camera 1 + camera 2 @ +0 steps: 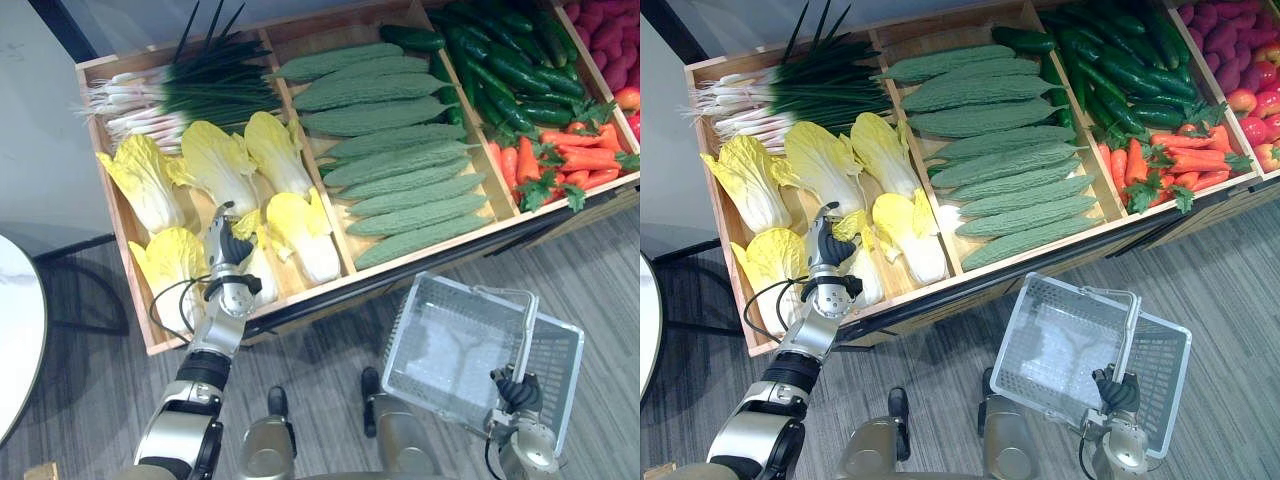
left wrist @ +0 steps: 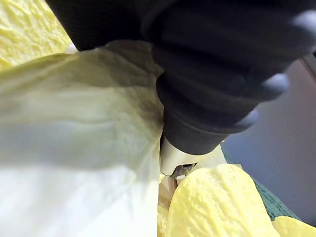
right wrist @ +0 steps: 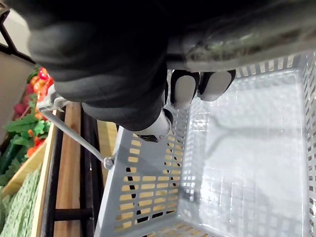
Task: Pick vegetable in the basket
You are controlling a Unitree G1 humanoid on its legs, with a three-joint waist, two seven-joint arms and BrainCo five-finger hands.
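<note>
Presently, the left hand (image 1: 228, 246) sits low on a yellow-leafed cabbage (image 1: 262, 275) at the front of the leftmost compartment of the wooden crate (image 1: 300, 292). In the left wrist view a leaf presses against the hand's dark cover, but whether the hand grips it cannot be told. Several other cabbages (image 1: 215, 160) lie around it, with spring onions (image 1: 170, 95) behind them. The next compartment holds stacked bitter gourds (image 1: 400, 160). Further right lie cucumbers (image 1: 510, 70), with carrots (image 1: 575, 160) in front of them. Well apart, the right hand (image 1: 515, 392) is curled round the handle (image 1: 525, 330) of the grey mesh basket (image 1: 450, 345), which hangs tilted just in front of the crate, above the grey floor (image 1: 100, 380).
</note>
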